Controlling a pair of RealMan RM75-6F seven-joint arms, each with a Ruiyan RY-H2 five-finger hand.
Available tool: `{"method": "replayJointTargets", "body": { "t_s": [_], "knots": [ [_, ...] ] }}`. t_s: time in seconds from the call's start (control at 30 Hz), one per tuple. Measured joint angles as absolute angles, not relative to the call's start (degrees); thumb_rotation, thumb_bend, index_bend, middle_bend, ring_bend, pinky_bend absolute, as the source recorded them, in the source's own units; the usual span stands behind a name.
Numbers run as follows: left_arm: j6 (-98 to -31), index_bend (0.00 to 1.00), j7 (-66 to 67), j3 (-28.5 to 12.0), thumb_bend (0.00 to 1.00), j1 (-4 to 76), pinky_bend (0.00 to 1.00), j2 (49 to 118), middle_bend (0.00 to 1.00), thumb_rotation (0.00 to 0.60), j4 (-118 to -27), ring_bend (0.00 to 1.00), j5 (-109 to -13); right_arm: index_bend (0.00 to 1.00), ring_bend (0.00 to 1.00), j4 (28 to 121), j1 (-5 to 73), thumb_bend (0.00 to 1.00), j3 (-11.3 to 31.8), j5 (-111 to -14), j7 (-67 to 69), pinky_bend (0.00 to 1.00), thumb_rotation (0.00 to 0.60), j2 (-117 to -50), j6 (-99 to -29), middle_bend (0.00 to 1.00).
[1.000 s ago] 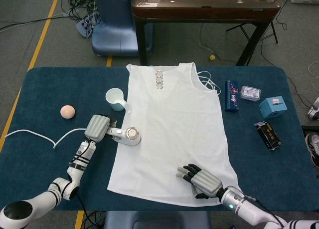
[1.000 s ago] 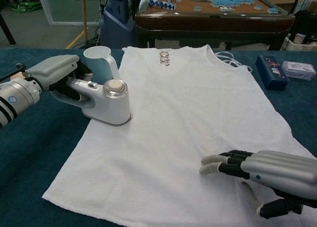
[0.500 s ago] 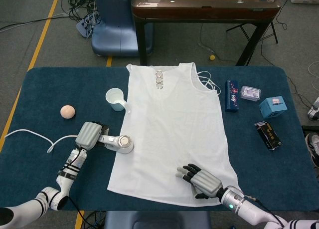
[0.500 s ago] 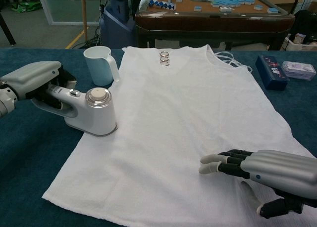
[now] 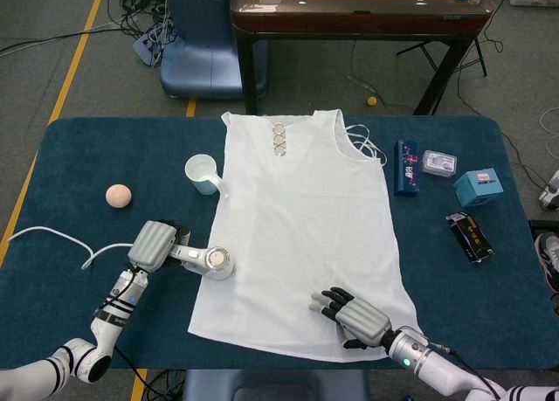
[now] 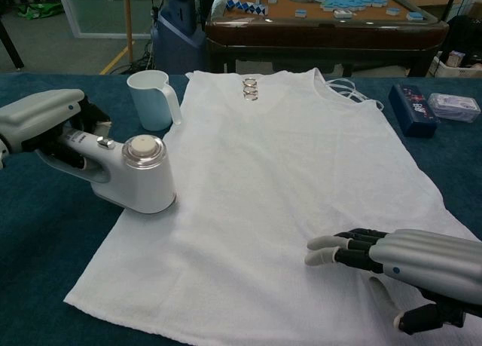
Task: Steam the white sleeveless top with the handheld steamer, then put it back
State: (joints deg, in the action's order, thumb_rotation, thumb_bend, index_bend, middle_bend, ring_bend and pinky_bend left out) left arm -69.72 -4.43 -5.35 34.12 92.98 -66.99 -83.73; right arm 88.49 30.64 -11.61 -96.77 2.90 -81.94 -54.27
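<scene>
The white sleeveless top [image 5: 301, 226] [image 6: 279, 180] lies flat across the dark blue table, neckline at the far side. My left hand [image 5: 150, 245] [image 6: 41, 120] grips the handle of the white handheld steamer [image 5: 208, 260] [image 6: 135, 176], whose head sits on the top's left edge near the hem. The steamer's white cord [image 5: 52, 237] trails off to the left. My right hand [image 5: 354, 313] [image 6: 403, 267] rests flat on the lower right of the top, fingers spread and pointing left, holding nothing.
A pale blue cup [image 5: 203, 174] [image 6: 153, 99] stands just left of the top. A peach ball [image 5: 118, 195] lies at far left. Small boxes [image 5: 406, 167] [image 5: 477, 188] [image 5: 470, 236] sit at right. A brown table [image 5: 358, 8] stands beyond.
My left hand has drawn the steamer down the top's left edge, toward me and to the left, away from the cup. The right hand has stayed where it was.
</scene>
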Motion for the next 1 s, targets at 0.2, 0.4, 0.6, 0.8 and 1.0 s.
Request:
{"method": "replayJointTargets", "body": {
  "t_s": [0.2,0.4,0.6,0.8,1.0],
  "knots": [
    [-69.0,0.85,-0.3,-6.1,0.27,35.5,0.54,93.7,0.69,0.6,-72.1,0.54,-84.3,0.0,0.0,88.1,30.6,0.91,-11.6,-96.9,3.6,0.0,0.464,-81.9,-54.5,0.03],
    [-67.5,0.84,2.8,-6.0,0.27,36.3,0.54,96.7,0.69,0.6,-72.5,0.54,-84.1,0.0,0.0,87.7,30.4,0.91,-11.9,-97.0,4.2,0.0,0.465,-81.8,-54.7,0.03],
    [-67.4,0.84,2.9,-5.5,0.27,36.1,0.54,98.5,0.69,0.6,-69.6,0.54,-84.2,0.0,0.0,87.5,30.4,0.91,-11.9,-97.0,4.4,0.0,0.465,-81.8,-54.7,0.03],
    [-67.5,0.84,0.6,-5.5,0.27,35.3,0.54,99.1,0.69,0.6,-66.8,0.54,-83.7,0.0,0.0,87.5,30.5,0.91,-11.9,-97.1,4.3,0.0,0.467,-82.0,-54.5,0.03],
    [-68.2,0.84,-2.3,-5.7,0.27,34.7,0.54,98.8,0.69,0.6,-64.6,0.54,-83.7,0.0,0.0,87.8,30.7,0.91,-11.7,-97.0,3.8,0.0,0.465,-82.1,-54.2,0.03]
  ]
}}
